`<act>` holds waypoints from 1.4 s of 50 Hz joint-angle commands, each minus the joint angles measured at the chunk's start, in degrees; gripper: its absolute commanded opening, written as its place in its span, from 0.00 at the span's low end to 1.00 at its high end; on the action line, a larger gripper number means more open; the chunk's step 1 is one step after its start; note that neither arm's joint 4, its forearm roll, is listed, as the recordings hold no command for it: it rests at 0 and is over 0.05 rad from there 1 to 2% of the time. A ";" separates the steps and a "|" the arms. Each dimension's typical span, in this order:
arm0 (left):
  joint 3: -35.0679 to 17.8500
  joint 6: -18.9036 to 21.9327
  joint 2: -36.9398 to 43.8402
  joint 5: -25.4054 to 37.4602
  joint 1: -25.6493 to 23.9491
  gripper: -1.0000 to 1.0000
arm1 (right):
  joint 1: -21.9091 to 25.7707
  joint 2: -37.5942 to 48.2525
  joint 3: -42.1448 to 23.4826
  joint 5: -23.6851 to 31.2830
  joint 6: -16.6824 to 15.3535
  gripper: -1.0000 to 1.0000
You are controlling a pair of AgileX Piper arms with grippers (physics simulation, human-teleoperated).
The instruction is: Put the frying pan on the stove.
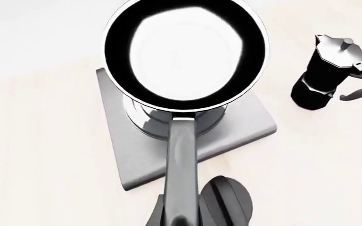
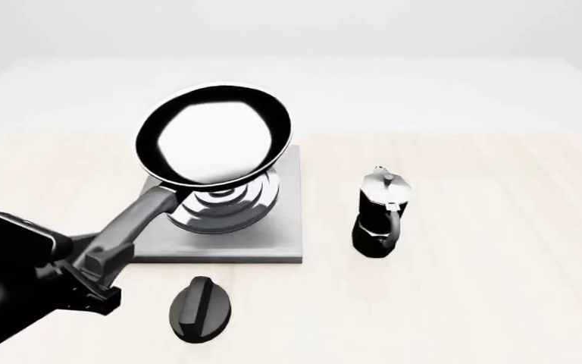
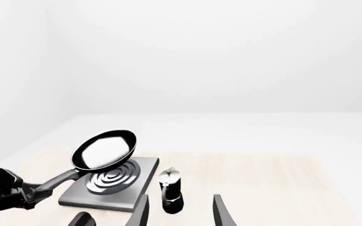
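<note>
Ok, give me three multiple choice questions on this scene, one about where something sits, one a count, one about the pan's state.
1. Seen from the front view, where is the moka pot relative to the stove?
A. To its right
B. To its left
C. On top of it

2. How many arms hold the frying pan?
A. None
B. One
C. Two

3. What state is the frying pan in?
A. Flat on the table
B. Upside down on the stove
C. Lifted and tilted above the stove

Answers:
1 A: it stands on the table right of the slab.
2 B: only the left gripper clamps the handle; the right gripper is open, empty.
3 C: the right wrist view shows a gap under it.
</note>
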 commanded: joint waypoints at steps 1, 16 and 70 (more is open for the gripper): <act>0.05 0.33 -0.21 -2.10 0.55 0.00 | -0.01 0.00 0.01 0.00 -0.05 1.00; 1.34 0.13 1.45 -4.63 1.35 0.00 | -0.06 0.00 0.00 0.00 -0.02 1.00; 3.49 -0.67 11.62 -15.25 2.42 0.00 | -0.31 0.00 0.09 0.00 0.00 1.00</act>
